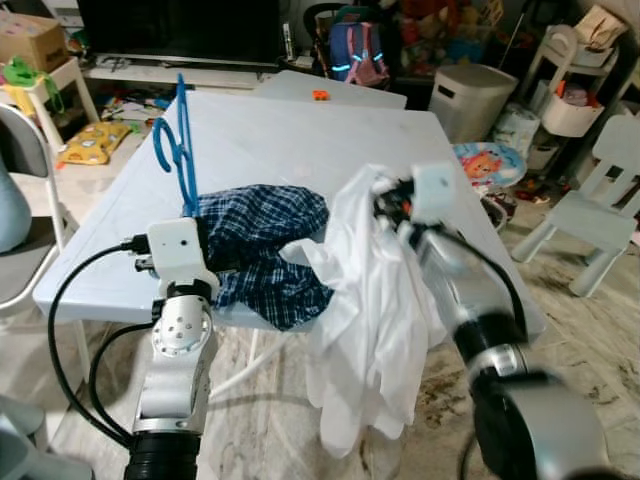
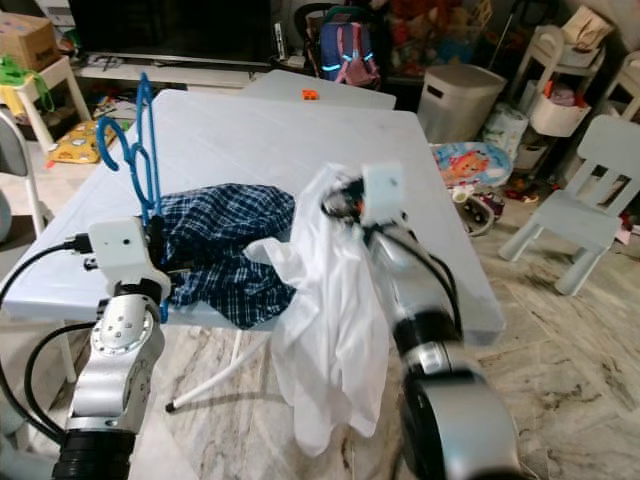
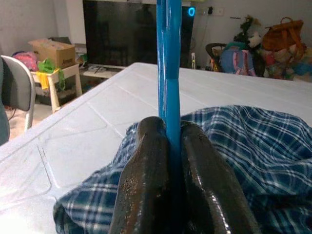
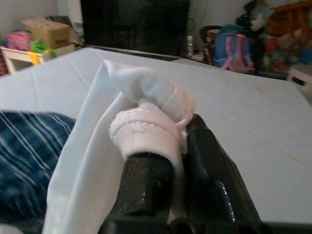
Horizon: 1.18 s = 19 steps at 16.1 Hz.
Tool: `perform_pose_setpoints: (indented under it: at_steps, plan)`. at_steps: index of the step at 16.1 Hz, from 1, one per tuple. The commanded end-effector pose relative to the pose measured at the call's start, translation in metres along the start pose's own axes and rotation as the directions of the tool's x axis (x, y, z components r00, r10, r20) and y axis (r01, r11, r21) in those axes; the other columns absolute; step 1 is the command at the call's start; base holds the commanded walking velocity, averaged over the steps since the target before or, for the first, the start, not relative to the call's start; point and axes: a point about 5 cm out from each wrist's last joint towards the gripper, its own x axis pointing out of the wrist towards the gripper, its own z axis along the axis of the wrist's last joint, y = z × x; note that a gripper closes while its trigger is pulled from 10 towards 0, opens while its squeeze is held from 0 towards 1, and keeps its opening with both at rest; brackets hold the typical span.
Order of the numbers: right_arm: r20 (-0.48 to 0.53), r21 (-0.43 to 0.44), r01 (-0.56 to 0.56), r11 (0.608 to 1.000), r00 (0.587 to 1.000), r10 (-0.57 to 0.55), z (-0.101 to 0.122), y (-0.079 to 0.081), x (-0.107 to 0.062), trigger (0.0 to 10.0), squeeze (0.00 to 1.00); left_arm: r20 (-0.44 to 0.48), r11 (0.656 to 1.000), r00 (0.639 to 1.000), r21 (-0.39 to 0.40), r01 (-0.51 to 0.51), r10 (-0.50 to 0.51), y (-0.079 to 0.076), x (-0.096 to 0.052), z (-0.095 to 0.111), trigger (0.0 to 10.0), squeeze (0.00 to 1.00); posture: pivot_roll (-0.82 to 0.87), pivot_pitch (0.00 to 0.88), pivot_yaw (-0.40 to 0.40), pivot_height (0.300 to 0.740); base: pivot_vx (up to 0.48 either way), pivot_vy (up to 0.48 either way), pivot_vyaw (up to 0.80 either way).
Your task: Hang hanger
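At the left of the head view the left gripper (image 3: 168, 146) has its two glossy black fingers pressed tight on a thin, smooth blue plastic hanger (image 1: 178, 150), pinching the straight bar between them. The hanger stands nearly upright above the near-left part of the white table (image 1: 290, 130), its long axis running up toward the upper left of the frame, with its curved hook, below the top end, bending off to the left. Just beside it, at the table's near edge, lies a crumpled, soft navy-and-white plaid shirt (image 1: 262, 250), bunched in loose folds. Toward the middle of the frame a limp white garment (image 1: 365, 310) of thin, smooth cloth hangs in long drapes past the table edge, down toward the marbled floor. The right gripper (image 4: 181, 146) holds a wad of it at the top: its ribbed black fingers are closed on a rolled hem, possibly a cuff, though the bunching makes that hard to tell.
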Motion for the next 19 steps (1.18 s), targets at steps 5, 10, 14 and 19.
perform_pose_setpoints:
  at_steps: [5,10,14,19]
  plan:
    - [0.076,0.187,0.195,0.963,0.974,-0.213,0.080,-0.009,0.027,0.0,0.00,0.024,1.000,0.999,0.006,0.027,-0.027,-0.012,0.002,0.006,10.0,0.00,0.17,0.000,-0.104,0.740,0.000,0.000,0.00]
    - [0.031,-0.002,0.017,1.000,0.999,-0.017,0.053,0.018,0.028,10.0,1.00,0.027,1.000,1.000,0.008,0.012,-0.012,-0.011,-0.005,0.004,10.0,0.00,0.21,0.000,-0.127,0.740,0.000,0.000,0.00]
    - [-0.264,-0.424,-0.286,0.859,0.947,0.185,-0.014,0.019,0.008,10.0,1.00,0.013,1.000,1.000,0.006,0.025,-0.025,-0.012,-0.005,0.000,10.0,0.00,0.18,0.000,-0.114,0.740,0.000,0.000,0.00]
    - [-0.358,-0.638,-0.375,0.673,0.918,0.171,-0.009,-0.023,-0.004,10.0,1.00,-0.005,0.998,0.998,-0.002,0.058,-0.058,-0.019,-0.005,-0.003,10.0,0.00,0.14,0.000,-0.101,0.740,0.000,0.000,0.00]
